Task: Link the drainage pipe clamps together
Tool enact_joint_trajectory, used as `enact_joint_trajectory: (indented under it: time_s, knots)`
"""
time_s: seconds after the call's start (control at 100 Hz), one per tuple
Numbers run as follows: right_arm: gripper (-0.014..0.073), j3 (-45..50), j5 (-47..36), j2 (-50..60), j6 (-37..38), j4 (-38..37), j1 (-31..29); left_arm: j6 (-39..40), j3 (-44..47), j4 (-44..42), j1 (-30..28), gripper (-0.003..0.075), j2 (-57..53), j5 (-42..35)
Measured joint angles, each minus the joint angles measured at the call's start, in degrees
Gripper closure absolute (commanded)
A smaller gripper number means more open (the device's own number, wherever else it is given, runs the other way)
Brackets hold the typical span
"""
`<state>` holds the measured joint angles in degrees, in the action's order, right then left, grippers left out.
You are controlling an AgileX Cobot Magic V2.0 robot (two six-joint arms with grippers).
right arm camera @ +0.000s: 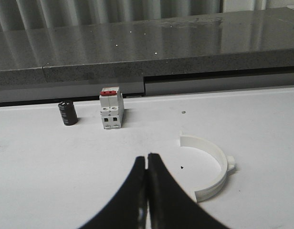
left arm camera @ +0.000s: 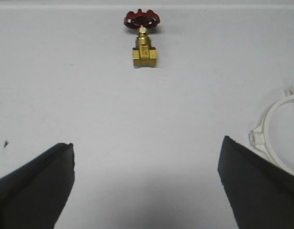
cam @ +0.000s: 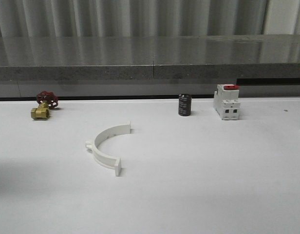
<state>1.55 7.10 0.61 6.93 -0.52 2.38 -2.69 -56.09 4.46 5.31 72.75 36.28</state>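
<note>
One white half-ring drainage pipe clamp (cam: 105, 150) lies flat on the white table, left of centre, its opening facing right. The left wrist view catches the same clamp (left arm camera: 273, 136) just beyond one black finger (left arm camera: 252, 181). My left gripper (left arm camera: 146, 149) is open above bare table with nothing between its jaws. A second white half-ring clamp (right arm camera: 211, 167) lies on the table close beside my right gripper (right arm camera: 147, 157), apart from it. The right gripper's fingers are pressed together and hold nothing.
A brass valve with a red handwheel (cam: 43, 105) stands at the back left, and shows as the valve (left arm camera: 144, 40) ahead of my left gripper. A small black cylinder (cam: 184, 105) and a white breaker with a red switch (cam: 227, 102) stand at the back right. A grey ledge (cam: 150, 56) borders the far edge.
</note>
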Motion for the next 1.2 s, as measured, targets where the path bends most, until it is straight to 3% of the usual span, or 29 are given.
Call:
enact_joint_trajectory:
  time_s: [0.27,0.37,0.51,0.72,1.04,1.199]
  knots:
    - [0.0661,0.0,0.0,0.0,0.0,0.0,0.0,-0.6,14.9,0.0,-2.3,0.0124,-20.8,-2.1]
    - [0.0661,0.0,0.0,0.0,0.0,0.0,0.0,-0.6,19.3,0.0,-2.3,0.0167,-27.3,-2.1]
    - [0.0661,0.0,0.0,0.0,0.0,0.0,0.0,-0.6,23.8,0.0,-2.3,0.0351,-35.5,-0.6]
    - [0.0661,0.0,-0.1,0.0,0.0,0.0,0.0,-0.6,27.1,0.1,-2.3,0.0739,-43.7,0.0]
    - [0.0661,-5.7,2.0,-0.7,0.0,0.0,0.0,-0.7,27.0,0.1,-2.3,0.0741,-45.3,-0.1]
    - [0.0661,-15.7,11.2,-8.6,0.0,0.0,0.0,-0.7,27.0,0.1,-2.3,0.0741,-45.3,-0.1]
